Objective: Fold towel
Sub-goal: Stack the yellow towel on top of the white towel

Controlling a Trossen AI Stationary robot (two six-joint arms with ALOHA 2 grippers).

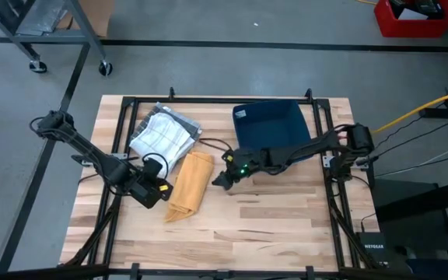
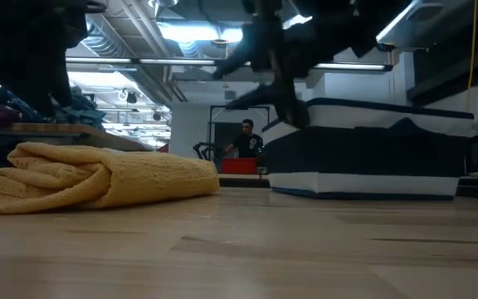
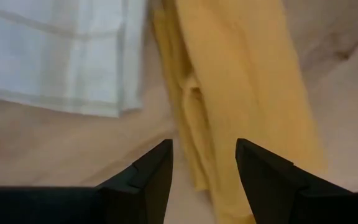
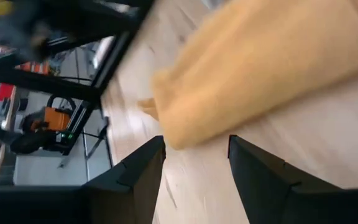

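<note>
The yellow towel (image 1: 190, 185) lies folded into a long narrow strip on the wooden table, running from near to far; in the low view the towel (image 2: 98, 177) rests as a thick bundle on the boards. My left gripper (image 1: 164, 191) hovers open at the strip's left side near its middle. In its wrist view the left gripper (image 3: 204, 146) has the towel (image 3: 229, 93) ahead of its fingers. My right gripper (image 1: 220, 181) stands open just right of the strip. In its own wrist view the right gripper (image 4: 194, 140) faces the towel (image 4: 260, 74).
A white checked cloth (image 1: 162, 136) lies on a grey checked cloth at the far left, close to the towel's far end. A dark blue bin (image 1: 271, 124) sits at the far side behind my right arm. Bare boards (image 1: 271, 225) lie along the near side.
</note>
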